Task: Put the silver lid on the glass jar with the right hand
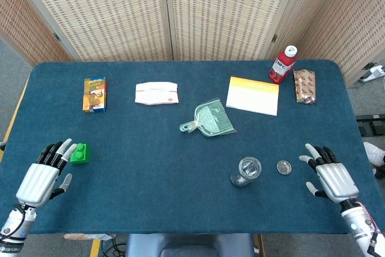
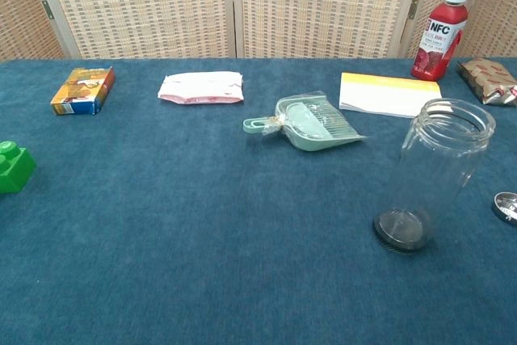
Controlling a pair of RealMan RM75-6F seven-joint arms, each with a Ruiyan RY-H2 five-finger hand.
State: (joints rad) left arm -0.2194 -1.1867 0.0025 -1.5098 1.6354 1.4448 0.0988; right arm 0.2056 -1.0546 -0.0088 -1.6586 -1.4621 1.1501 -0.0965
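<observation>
An empty glass jar (image 1: 246,170) (image 2: 434,174) stands upright and uncovered on the blue table (image 1: 150,161). The silver lid (image 1: 284,167) (image 2: 506,206) lies flat just to the jar's right, apart from it. My right hand (image 1: 328,174) hovers near the table's right front corner, fingers spread and empty, a short way right of the lid. My left hand (image 1: 43,171) is at the front left, open and empty, beside a green block (image 1: 80,153) (image 2: 14,166). Neither hand shows in the chest view.
A pale green dustpan (image 1: 210,120) lies behind the jar. At the back are an orange-edged white booklet (image 1: 253,95), a red NFC bottle (image 1: 282,64), a brown packet (image 1: 304,85), a white packet (image 1: 156,93) and a small carton (image 1: 94,94). A woven screen (image 1: 180,10) stands behind the table.
</observation>
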